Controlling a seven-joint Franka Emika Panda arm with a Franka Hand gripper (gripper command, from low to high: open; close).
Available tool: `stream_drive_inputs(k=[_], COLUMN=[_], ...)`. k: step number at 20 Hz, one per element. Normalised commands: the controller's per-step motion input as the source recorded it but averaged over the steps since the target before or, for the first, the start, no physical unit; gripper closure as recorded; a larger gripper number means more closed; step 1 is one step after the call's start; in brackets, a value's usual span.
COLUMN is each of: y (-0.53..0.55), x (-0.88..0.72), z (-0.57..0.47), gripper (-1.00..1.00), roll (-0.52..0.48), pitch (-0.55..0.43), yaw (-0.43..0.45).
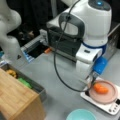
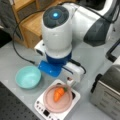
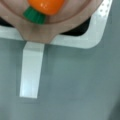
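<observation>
Right now the claw is hanging beside the carrot, which is lying on the pink plate at lower right; I cannot tell if it is spread. Bumping the plate could roll the carrot off.

The white arm bends down from a front view's top, its wrist pointing straight at the surface; the gripper hangs low beneath a blue block. Its dark fingers show only partly; the wrist view shows none.
</observation>
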Motion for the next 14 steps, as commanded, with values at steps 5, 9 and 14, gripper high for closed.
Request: stream_drive_inputs(k=[5,9,14], y=[-0.15,-0.13,-0.2], x=[-0.64,-0.51,-0.38], z=[0.02,0.1,0.06], gripper=[-1.0,-1.0,-1.0], roll=[0.028,0.073,0.128], pitch=[-0.141,-0.055,-0.064], yaw=[0.169,-0.001,-0.094])
